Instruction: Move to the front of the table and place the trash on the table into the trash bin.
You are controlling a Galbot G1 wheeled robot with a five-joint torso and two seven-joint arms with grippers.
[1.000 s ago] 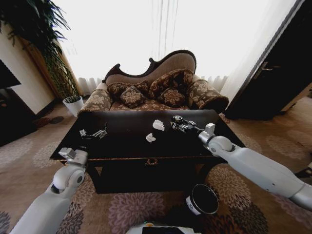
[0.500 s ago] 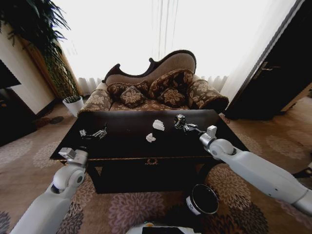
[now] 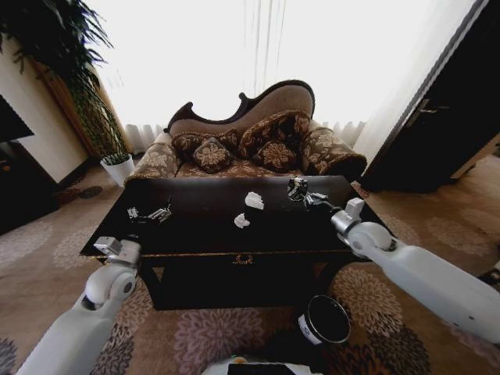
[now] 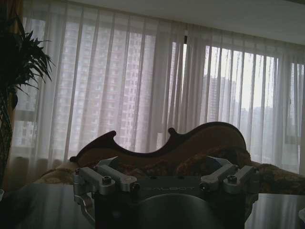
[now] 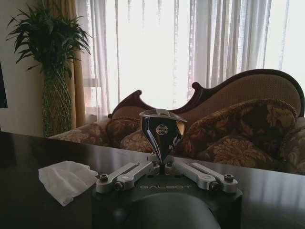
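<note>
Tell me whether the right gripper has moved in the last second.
Yes. The right gripper, holding the black wrapper, shifted right and up, away from the paper wads.

The right arm reaches forward and up from the lower right, its white forearm stretched long, wrist tilted toward the far right part of the desk [image 3: 195, 234]. Its right hand [image 3: 298, 190] is closed around a small black wrapper, pinched between the fingers. The left arm is bent low at the lower left, its left hand [image 3: 150, 213] spread wide over the desk's left end.

Paper wads [image 3: 248, 209] on table [image 3: 203, 226]
</note>
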